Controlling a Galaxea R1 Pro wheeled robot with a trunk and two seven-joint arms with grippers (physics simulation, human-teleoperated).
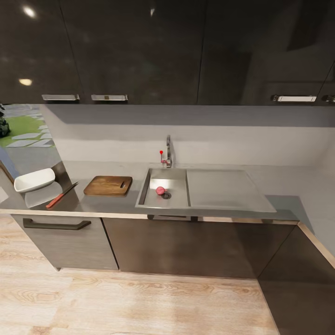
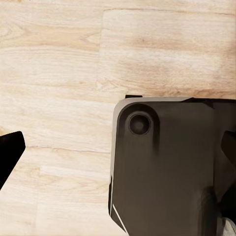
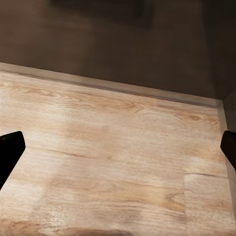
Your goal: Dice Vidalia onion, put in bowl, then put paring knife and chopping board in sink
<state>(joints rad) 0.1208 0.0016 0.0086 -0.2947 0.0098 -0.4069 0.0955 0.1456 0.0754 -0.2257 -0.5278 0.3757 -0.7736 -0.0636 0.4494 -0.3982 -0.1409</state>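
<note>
Still short of the long grey steel countertop (image 1: 223, 211), we see the small round reddish onion (image 1: 160, 190) lying beside the drain in the rectangular grey steel sink (image 1: 145, 186). We judge it light, firm, smooth and apt to roll; grasp across its middle. Both grippers' dark fingertips (image 3: 11, 150) stand wide apart, empty, over pale wooden floor (image 3: 118, 162).

Steel sink (image 1: 211, 190); wooden chopping board (image 1: 108, 185); glossy countertop (image 1: 111, 203).
</note>
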